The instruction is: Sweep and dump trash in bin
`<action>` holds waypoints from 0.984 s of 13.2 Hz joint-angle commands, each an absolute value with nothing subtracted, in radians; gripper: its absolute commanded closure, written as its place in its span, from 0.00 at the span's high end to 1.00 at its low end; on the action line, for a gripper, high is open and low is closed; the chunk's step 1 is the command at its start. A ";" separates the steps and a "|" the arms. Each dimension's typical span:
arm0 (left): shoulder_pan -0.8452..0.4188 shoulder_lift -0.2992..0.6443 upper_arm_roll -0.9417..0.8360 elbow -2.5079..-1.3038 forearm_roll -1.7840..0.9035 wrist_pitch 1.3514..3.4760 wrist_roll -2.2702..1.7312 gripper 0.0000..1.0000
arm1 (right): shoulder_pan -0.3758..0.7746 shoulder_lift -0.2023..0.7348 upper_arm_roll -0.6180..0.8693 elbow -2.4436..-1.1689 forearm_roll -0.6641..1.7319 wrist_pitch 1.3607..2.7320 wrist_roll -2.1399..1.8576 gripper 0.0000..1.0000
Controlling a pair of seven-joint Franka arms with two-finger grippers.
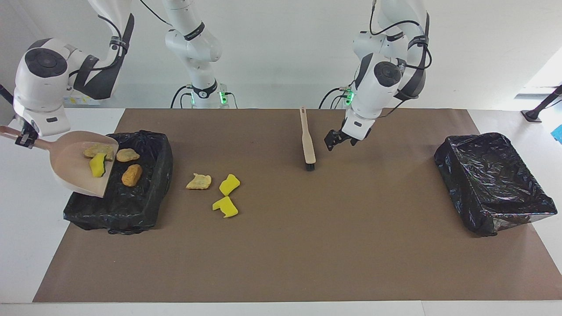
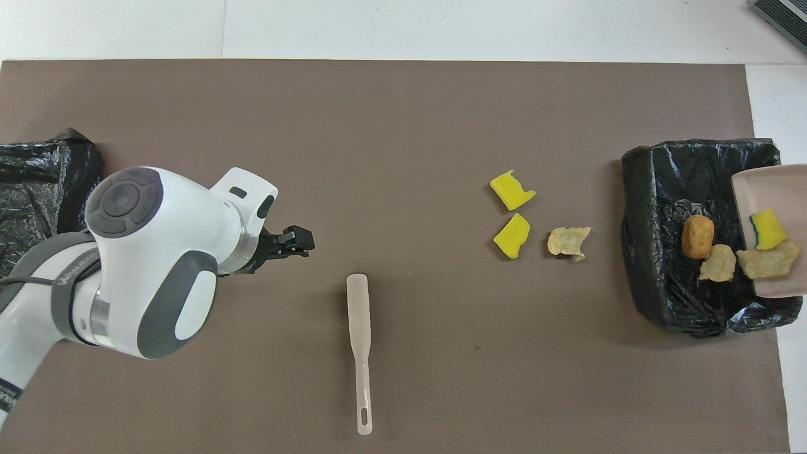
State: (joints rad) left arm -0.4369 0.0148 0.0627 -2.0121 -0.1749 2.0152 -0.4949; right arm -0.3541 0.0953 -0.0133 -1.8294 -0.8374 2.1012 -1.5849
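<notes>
Tilting over the black-lined bin (image 1: 131, 206) at the right arm's end of the worktop (image 1: 307, 245), the beige dustpan (image 1: 74, 169) points its open lip down into the bin, its handle running out to the right gripper (image 1: 24, 138), whose jaws are pinched on that handle. Two pieces of trash sit in the pan by its lip: a tan bread-like piece (image 1: 99, 150) and a yellow sponge chunk with a dark edge (image 1: 97, 165). Two more lie in the bin itself: a pale tan piece (image 1: 127, 155) and an orange-brown lump (image 1: 131, 175).

Three pieces remain on the brown mat near the bin, toward the middle of the worktop: a tan crust (image 1: 199, 181) closest to the bin and two yellow chunks (image 1: 229, 184) (image 1: 225, 207) beside it.

The brush (image 1: 308, 140) lies flat with its long axis running toward and away from the robots, bristle head at the end farther from them. The left gripper (image 1: 337, 141) hangs just beside it, jaws spread and holding nothing.

A second black-lined bin (image 1: 491, 184) at the left arm's end shows whole only in the facing view, with no trash in its visible interior; the overhead view cuts off most of it and the right gripper.
</notes>
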 commanded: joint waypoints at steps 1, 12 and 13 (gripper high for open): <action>-0.329 0.031 0.054 -1.899 -0.156 1.893 -0.308 1.00 | -0.324 0.080 -0.006 -1.839 -0.914 2.059 -1.531 0.00; -0.078 -0.029 0.054 -1.781 -0.062 1.694 0.112 1.00 | -0.168 -0.026 0.009 -1.758 -1.019 1.765 -1.549 0.00; -0.078 -0.028 0.054 -1.740 -0.054 1.651 0.112 1.00 | -0.140 -0.043 0.011 -1.735 -1.009 1.700 -1.536 0.00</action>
